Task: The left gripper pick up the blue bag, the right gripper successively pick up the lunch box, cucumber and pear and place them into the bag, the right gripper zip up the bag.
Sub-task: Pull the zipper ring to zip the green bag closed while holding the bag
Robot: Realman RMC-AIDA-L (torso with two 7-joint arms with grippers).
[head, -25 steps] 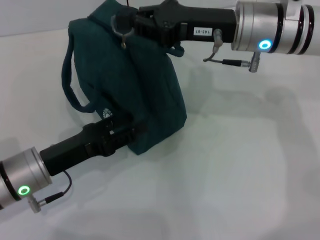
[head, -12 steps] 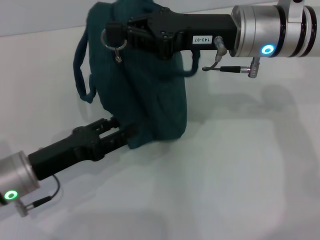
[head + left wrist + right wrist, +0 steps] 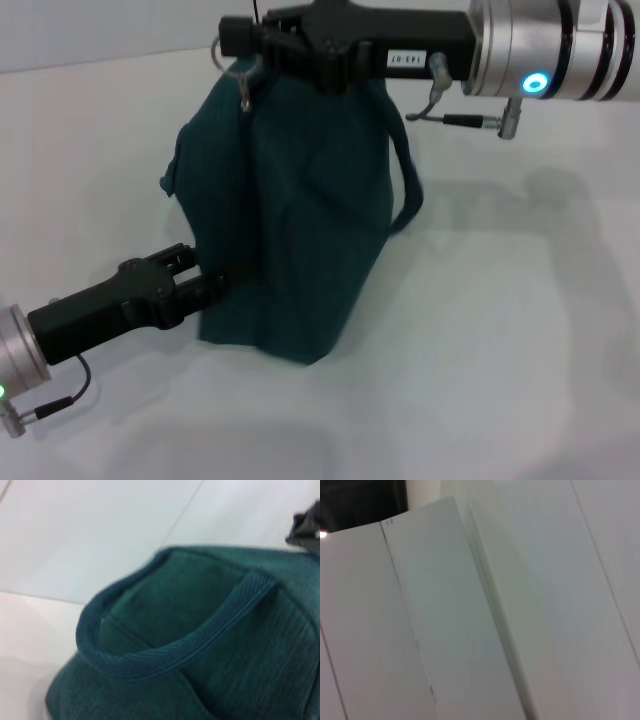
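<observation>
One wide white table [image 3: 500, 350] fills most of what we see from the head camera, with bare surface running off to the right of and in front of the blue bag [image 3: 300, 230], and a narrower bare strip on its left. The bag stands upright near the far middle, its long axis close to vertical, base on the table and top pulled up under the right arm. It leans a little, the top sitting further right than the lower left corner.

One handle [image 3: 405, 185] hangs loose down its right side; the other shows up close in the left wrist view as a ribbed loop [image 3: 200, 635] against the fabric.

The right gripper [image 3: 245, 38] reaches in from the right along the bag's top edge, and its fingers look closed at the metal ring pull [image 3: 243, 78] (we cannot tell the contact clearly).

The left gripper [image 3: 205, 290] lies low at the bag's lower left corner, its fingers open at the fabric there.
</observation>
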